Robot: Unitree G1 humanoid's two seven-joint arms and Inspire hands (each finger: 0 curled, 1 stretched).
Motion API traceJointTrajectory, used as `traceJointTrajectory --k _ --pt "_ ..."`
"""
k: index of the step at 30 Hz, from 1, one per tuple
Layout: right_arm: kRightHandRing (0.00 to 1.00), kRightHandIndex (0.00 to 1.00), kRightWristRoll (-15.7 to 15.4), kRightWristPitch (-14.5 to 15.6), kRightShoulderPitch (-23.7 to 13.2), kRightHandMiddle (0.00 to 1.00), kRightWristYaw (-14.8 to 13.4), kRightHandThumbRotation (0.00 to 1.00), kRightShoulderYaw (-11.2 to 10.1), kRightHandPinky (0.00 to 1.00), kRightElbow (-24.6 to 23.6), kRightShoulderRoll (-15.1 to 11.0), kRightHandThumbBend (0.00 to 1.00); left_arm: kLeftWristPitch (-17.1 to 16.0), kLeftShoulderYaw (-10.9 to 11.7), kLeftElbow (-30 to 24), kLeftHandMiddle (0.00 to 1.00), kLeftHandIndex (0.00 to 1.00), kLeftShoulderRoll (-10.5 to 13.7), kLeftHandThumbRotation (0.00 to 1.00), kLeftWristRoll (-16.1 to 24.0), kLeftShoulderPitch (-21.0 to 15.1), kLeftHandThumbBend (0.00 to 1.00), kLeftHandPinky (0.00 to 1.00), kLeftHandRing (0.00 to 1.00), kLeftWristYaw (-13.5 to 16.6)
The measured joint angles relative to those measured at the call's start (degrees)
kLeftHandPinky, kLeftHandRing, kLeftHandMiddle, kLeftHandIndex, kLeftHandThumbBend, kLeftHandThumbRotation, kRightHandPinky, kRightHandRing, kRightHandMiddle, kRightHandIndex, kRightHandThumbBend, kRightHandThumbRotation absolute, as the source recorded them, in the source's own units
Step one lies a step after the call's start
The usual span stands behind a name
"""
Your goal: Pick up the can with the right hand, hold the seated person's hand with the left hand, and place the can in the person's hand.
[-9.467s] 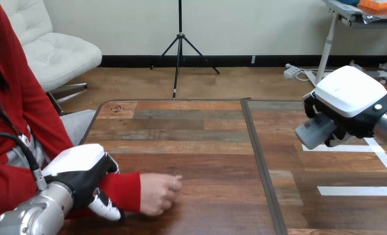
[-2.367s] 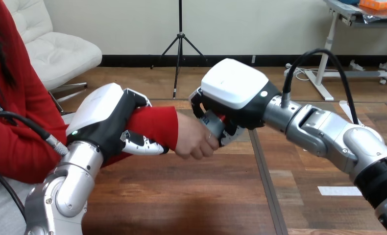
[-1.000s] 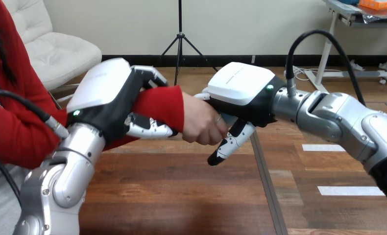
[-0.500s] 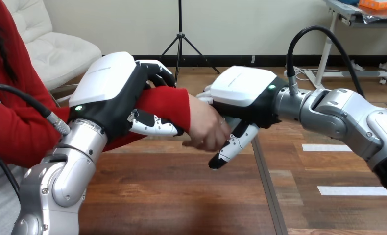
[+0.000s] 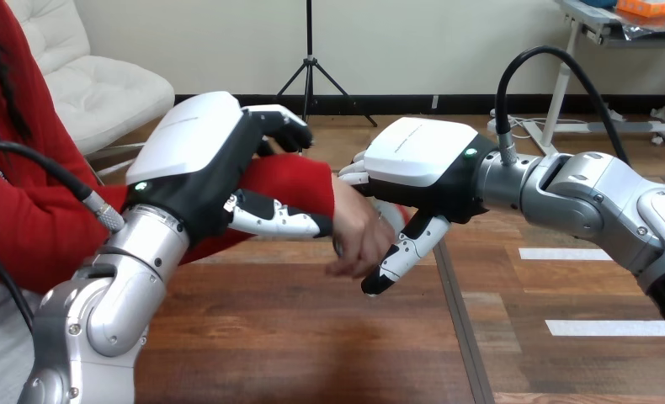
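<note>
The person's hand (image 5: 359,240) hangs curled above the table's middle, its red sleeve (image 5: 291,181) reaching in from the left. My left hand (image 5: 196,151) is opening around that sleeve just behind the wrist, fingers (image 5: 277,124) lifted above it and thumb (image 5: 280,221) underneath. My right hand (image 5: 417,153) lies against the far side of the person's hand, its thumb (image 5: 398,257) straight and pointing down-left, its fingers stretched out behind the person's knuckles. The can is hidden between the person's hand and my right palm.
The wooden table (image 5: 312,337) has a dark seam (image 5: 460,328) running front to back right of the middle. White tape strips (image 5: 603,326) lie on its right part. The person sits at the left edge.
The right hand, earlier shut on the can at the person's hand, now has its thumb and fingers straight. Over the last second the joined hands drifted slightly right and down.
</note>
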Motion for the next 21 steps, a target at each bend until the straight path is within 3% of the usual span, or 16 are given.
traceJointTrajectory --k 10,21 --pt "0.90 0.89 0.00 -0.10 0.02 0.89 -0.04 0.94 0.00 0.93 -0.04 -0.46 1.00 0.00 0.56 -1.11 0.73 0.73 0.30 0.35 -2.22 0.02 1.00 0.55 0.70 -2.02" --pt "0.89 0.89 0.00 -0.10 0.04 0.87 -0.08 0.93 -0.07 0.93 -0.04 -0.61 1.00 -0.27 1.39 -1.13 0.75 0.74 2.28 0.36 -7.32 0.32 1.00 0.55 0.71 -5.15"
